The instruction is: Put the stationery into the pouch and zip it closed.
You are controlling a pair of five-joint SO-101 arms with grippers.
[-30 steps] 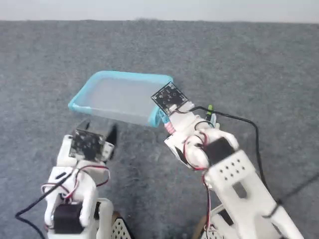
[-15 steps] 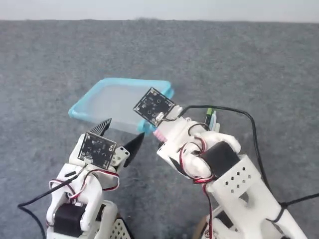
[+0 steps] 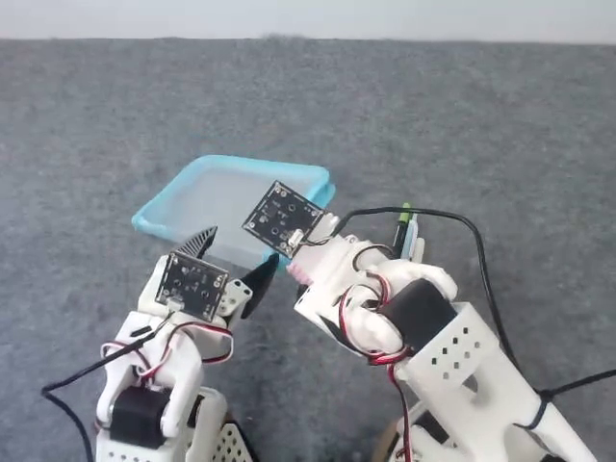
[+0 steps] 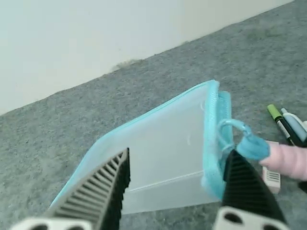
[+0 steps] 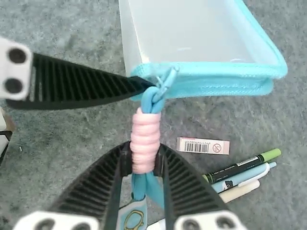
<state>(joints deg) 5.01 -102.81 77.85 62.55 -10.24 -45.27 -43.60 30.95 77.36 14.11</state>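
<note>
- Grey carpet (image 3: 500, 115) over the whole working surface, with a pale wall (image 3: 308, 17) along the far edge.
- On the carpet, right in front of both arms: the pouch (image 3: 217, 192), translucent with a blue border. Nothing visible through its wall, so judged empty.
- Loose on the carpet just beside the pouch's zip end: a small bundle of pens (image 5: 240, 167) and an eraser (image 5: 203, 145), near each other and apart from the pouch.
- Right gripper (image 5: 143, 147) pinched narrow on the zip pull (image 5: 144, 127) — a blue loop wound in pink, hooked to the slider at the pouch's corner.
- Left gripper (image 4: 180, 154) spread wide and holding nothing, with the pouch's near edge between its two black fingers.
- From the right wrist view, one finger (image 5: 81, 88) of that left gripper reaching to the corner by the slider, seemingly touching the blue border.
- Hard to tell how far open the zip; blue band along the short end seemingly shut or nearly so.
- Done, by the look of things: pull gripped, second arm placed to brace the pouch. No item inside yet.
- Left to do: open the mouth wide enough, carry in the pens and the eraser, then draw the slider back along the band to close it — most of the task, in short.
</note>
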